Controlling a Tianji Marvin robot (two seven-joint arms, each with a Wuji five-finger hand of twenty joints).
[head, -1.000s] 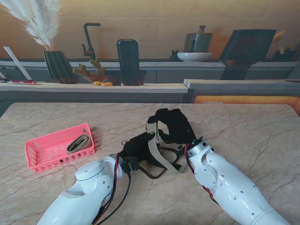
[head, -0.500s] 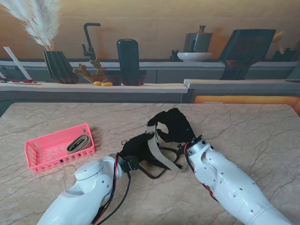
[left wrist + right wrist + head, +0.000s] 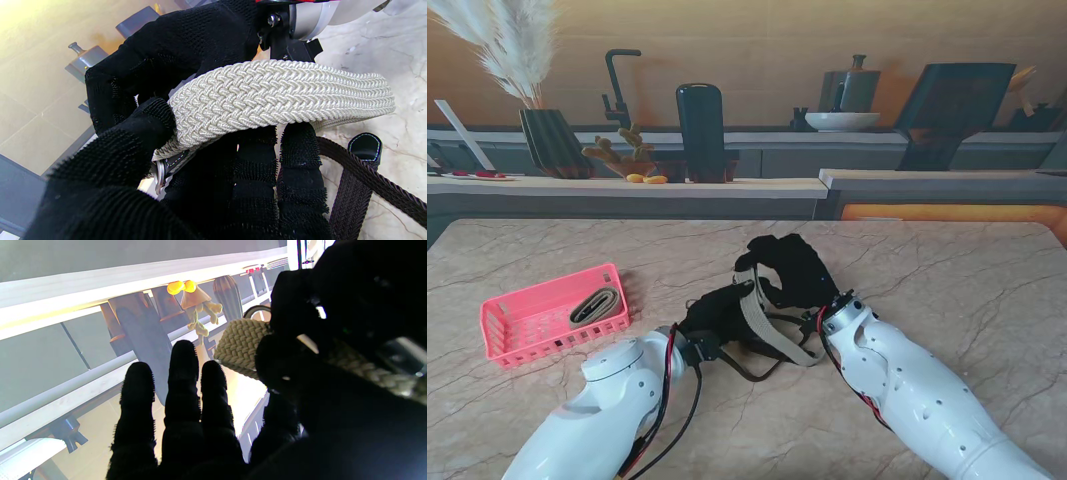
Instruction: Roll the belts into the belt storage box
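No words, labels, brand marks, numbers or signs can be read on anything in these views; nothing shown carries legible writing at all.

cream belt [image 3: 273, 96]: pale cream, braided herringbone weave; silver buckle end
dark belt [image 3: 360, 186]: dark brown braid; black leather tip with white stitching
storage box [image 3: 502, 335]: bright pink lattice; the rolled belt [image 3: 593, 306] in it is beige-grey
left hand [image 3: 717, 315]: black, bristly textured glove
right hand [image 3: 795, 268]: black glove
arms [image 3: 907, 400]: glossy white shells; red and black cables
table [image 3: 947, 270]: beige marble, brown veins
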